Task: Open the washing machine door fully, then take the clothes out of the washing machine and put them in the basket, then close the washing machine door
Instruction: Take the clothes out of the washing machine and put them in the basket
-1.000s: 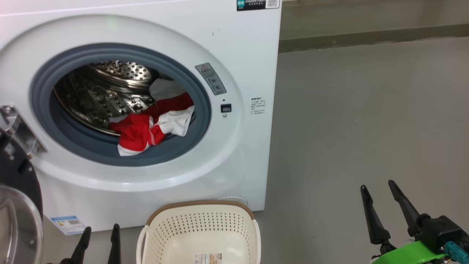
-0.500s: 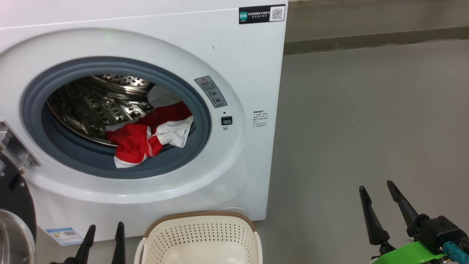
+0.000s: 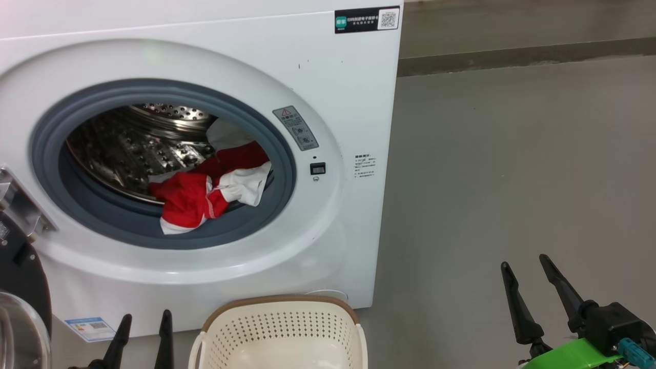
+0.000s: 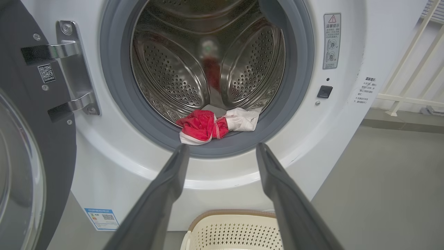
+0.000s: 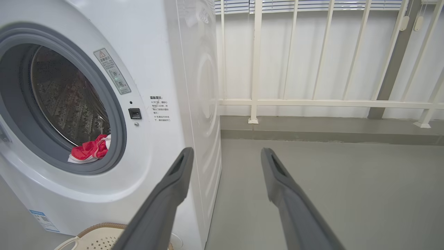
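Head view: the picture has slid down, which is my camera lifting, not the things. Washing machine door hangs open lower left, basket bottom centre. Left gripper and right gripper are wide and empty. Left wrist: clothes lie at the drum's lip, centre, so I judge reaching in is next. Right wrist: washing machine at left.

The washing machine is standing ahead of the left gripper, with the door hanging out to that gripper's left. The clothes are lying in the drum, beyond its fingertips. The basket is sitting just right of it, and the right gripper is hovering well apart, further right.
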Robot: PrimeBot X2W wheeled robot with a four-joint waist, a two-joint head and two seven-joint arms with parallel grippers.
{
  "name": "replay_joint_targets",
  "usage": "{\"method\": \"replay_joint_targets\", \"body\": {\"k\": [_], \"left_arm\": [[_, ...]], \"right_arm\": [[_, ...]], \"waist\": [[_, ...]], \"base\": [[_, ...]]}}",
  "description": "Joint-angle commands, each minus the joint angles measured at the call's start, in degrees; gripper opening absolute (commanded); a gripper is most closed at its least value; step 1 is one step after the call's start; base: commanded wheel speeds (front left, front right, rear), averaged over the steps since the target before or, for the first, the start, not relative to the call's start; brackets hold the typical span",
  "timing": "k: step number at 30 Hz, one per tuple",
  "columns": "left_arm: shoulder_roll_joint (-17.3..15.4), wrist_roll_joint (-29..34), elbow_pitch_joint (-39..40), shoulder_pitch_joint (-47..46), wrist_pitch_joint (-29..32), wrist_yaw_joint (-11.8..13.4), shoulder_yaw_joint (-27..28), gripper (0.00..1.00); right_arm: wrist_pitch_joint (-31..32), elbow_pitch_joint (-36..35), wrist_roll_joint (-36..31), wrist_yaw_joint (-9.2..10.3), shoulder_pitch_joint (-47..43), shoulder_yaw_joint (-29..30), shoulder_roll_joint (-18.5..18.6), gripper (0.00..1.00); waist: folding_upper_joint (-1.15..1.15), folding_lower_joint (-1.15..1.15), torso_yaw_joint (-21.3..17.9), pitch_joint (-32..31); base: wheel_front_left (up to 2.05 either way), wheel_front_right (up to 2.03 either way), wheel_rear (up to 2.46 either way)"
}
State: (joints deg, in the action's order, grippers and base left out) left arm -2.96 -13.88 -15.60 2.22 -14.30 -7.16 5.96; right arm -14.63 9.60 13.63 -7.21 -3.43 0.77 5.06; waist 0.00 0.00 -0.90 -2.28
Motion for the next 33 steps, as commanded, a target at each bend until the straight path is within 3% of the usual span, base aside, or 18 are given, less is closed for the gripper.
{"method": "replay_joint_targets", "body": {"k": [1, 17, 33], "left_arm": [[-0.44, 0.6, 1.2, -2.71, -0.7, -0.33, 2.12, 1.0], [-0.05, 0.91, -0.35, -7.96, -0.7, -0.28, 1.62, 1.0], [-0.54, 0.93, -11.81, -25.45, -0.7, 0.11, 2.25, 1.0]], "right_arm": [[-0.37, -1.18, 0.47, -0.28, 1.72, -1.59, 1.05, 1.0], [-0.37, -1.21, 0.88, -0.28, 2.87, -3.44, 1.69, 1.0], [-0.37, -2.49, 0.58, -0.28, 8.28, -4.37, 1.86, 1.0]], "waist": [[0.0, 0.0, 0.16, 0.02], [0.0, 0.0, 1.69, 3.33], [0.0, 0.0, 1.76, 13.81]], "base": [[0.0, 0.0, 0.0], [0.0, 0.0, 0.0], [0.0, 0.0, 0.0]]}}
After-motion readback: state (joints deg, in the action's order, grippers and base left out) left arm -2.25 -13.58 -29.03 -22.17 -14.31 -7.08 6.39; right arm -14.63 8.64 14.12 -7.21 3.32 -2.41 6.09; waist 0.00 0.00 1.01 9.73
